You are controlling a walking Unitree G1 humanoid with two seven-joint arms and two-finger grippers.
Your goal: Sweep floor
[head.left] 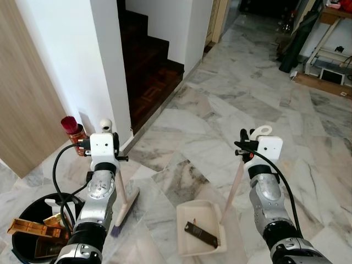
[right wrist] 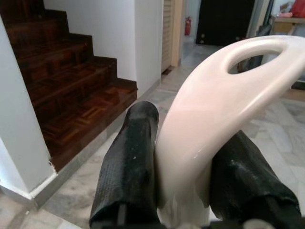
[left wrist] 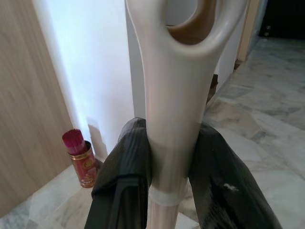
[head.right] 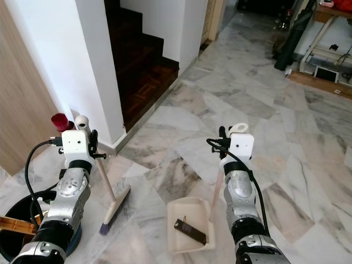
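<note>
My left gripper (left wrist: 167, 176) is shut on the pale handle of a broom (head.left: 125, 212). The broom stands nearly upright, with its bristle head resting on the marble floor by my left arm. My right gripper (right wrist: 183, 191) is shut on the looped white handle of a long-handled dustpan (head.left: 192, 214). The pan sits flat on the floor between my arms. A dark, flat, comb-like piece (head.left: 202, 234) lies inside it. Both handle tops reach above the grippers, at the broom handle top (head.left: 105, 124) and the dustpan loop (head.left: 264, 131).
A black bin (head.left: 33, 202) holding golden wrappers stands at my lower left. A red-tufted can (head.left: 72, 130) sits against the white pillar (head.left: 82, 66). Dark wooden stairs (head.left: 148, 71) rise behind it. Marble floor stretches ahead, with a table and dark bag (head.left: 297, 38) far right.
</note>
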